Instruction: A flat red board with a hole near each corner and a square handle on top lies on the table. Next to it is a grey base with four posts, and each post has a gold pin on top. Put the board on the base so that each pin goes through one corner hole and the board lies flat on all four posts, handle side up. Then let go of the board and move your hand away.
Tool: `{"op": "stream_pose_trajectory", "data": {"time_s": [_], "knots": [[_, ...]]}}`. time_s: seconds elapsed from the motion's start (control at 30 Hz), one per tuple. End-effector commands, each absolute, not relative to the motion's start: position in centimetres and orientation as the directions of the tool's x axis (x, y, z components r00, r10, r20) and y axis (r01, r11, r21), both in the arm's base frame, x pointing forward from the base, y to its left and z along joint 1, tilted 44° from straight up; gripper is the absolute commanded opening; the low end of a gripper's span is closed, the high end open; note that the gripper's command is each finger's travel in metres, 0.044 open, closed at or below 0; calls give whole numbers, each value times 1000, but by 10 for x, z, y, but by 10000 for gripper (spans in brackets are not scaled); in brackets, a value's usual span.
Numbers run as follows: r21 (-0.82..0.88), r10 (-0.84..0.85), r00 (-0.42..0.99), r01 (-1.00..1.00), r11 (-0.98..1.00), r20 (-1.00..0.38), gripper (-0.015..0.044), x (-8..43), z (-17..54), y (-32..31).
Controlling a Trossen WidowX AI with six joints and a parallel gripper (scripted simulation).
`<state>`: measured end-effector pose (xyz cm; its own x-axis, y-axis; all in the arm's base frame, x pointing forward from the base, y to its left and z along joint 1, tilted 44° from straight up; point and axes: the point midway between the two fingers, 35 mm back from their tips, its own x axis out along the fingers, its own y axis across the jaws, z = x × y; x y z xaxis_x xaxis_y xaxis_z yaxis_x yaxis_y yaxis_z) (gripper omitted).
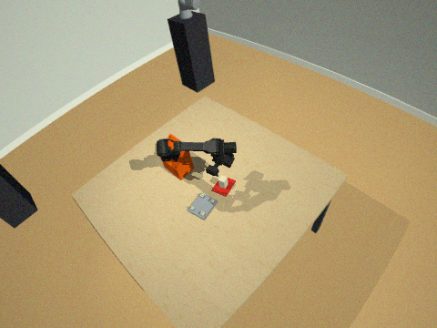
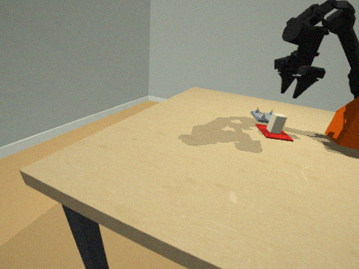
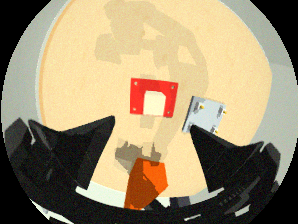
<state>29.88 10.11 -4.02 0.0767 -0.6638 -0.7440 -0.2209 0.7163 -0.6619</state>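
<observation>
The red board (image 1: 218, 189) (image 2: 262, 130) (image 3: 137, 90) lies flat on the table, its white square handle (image 1: 223, 182) (image 2: 277, 123) (image 3: 154, 102) pointing up. Holes show near its corners in the wrist view. The grey base (image 1: 202, 207) (image 2: 256, 114) (image 3: 205, 116) lies close beside the board, not touching it, with its four posts up and gold pins on top. My gripper (image 2: 288, 96) (image 3: 153, 123) is open and empty. It hangs well above the table, over the area of the board, and touches nothing. In the wrist view the right finger hides a small part of the base's near edge.
The arm's orange mount (image 1: 179, 166) (image 2: 345, 125) (image 3: 150, 180) stands on the table behind the gripper. The wooden table (image 1: 150, 237) (image 2: 131, 187) (image 3: 75, 75) carries the arm's shadow around the board. A dark pillar (image 1: 193, 52) stands beyond the table.
</observation>
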Motion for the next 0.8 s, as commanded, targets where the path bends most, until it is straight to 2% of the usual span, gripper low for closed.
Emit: {"op": "stream_pose_trajectory", "data": {"time_s": [0.0,0.77], "knots": [[-672,-689,38,-264,692,-724,440,300,-46,91],[-673,-690,39,-264,691,-723,440,303,-86,54]]}}
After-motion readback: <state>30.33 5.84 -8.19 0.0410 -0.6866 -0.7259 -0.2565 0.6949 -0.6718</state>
